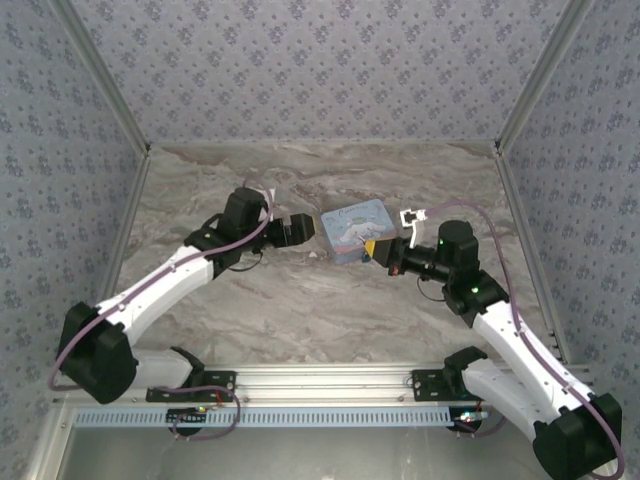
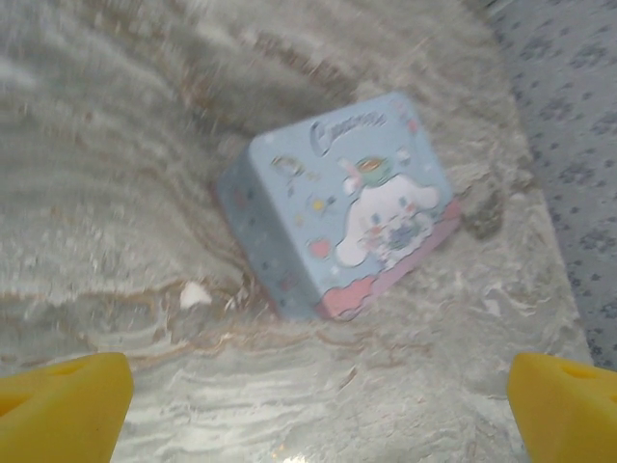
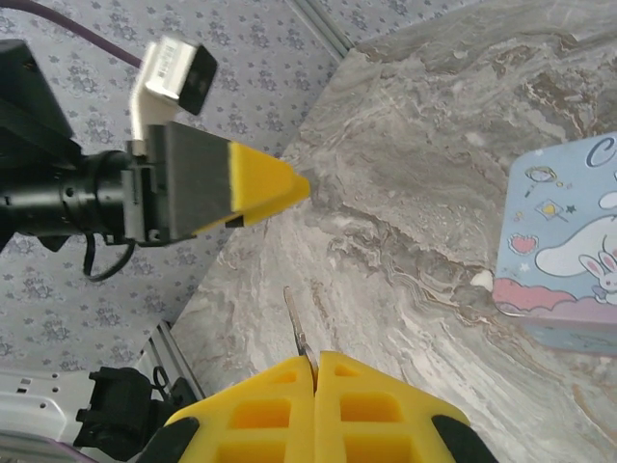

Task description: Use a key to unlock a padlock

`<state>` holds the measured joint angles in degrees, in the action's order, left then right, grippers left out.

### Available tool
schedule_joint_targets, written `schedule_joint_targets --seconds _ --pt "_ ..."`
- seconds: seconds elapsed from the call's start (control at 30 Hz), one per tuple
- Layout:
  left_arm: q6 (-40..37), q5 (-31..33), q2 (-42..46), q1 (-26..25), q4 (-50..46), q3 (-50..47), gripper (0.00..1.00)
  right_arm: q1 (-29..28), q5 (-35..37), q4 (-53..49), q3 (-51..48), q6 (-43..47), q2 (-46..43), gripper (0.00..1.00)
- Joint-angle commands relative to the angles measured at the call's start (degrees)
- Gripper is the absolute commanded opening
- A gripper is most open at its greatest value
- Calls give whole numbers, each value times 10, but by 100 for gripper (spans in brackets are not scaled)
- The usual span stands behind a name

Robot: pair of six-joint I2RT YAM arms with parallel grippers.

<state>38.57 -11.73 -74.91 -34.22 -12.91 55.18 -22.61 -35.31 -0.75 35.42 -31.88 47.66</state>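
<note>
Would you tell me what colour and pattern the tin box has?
The tin box is light blue with a white cartoon character; left wrist view shows it best.

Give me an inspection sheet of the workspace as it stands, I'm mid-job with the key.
Surface: grey marbled table.
Job's things: key, a thin dark sliver sticking out of the right gripper.
Clutter: light-blue cartoon tin lying between the two arms; small white fleck on the table beside it.
Grippers: right gripper shut on the key, fingers pressed together; left gripper open, fingers wide apart, facing the tin.
Cables: purple cable along each arm, none lying across the tin.
Surroundings: patterned walls on three sides; metal rail at the near edge.
</note>
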Motion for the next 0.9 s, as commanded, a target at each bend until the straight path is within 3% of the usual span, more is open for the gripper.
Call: schedule_joint_targets --seconds 0.0,0.43,0.87 --pt "47 -25 -29 0 27 2 99 3 9 -3 -10 -8 -7 0" --pt "118 -106 -200 -29 66 61 99 6 10 -9 -10 -10 -5 0" --pt "111 -97 -278 -45 40 114 99 13 7 -17 -8 -6 -4 0"
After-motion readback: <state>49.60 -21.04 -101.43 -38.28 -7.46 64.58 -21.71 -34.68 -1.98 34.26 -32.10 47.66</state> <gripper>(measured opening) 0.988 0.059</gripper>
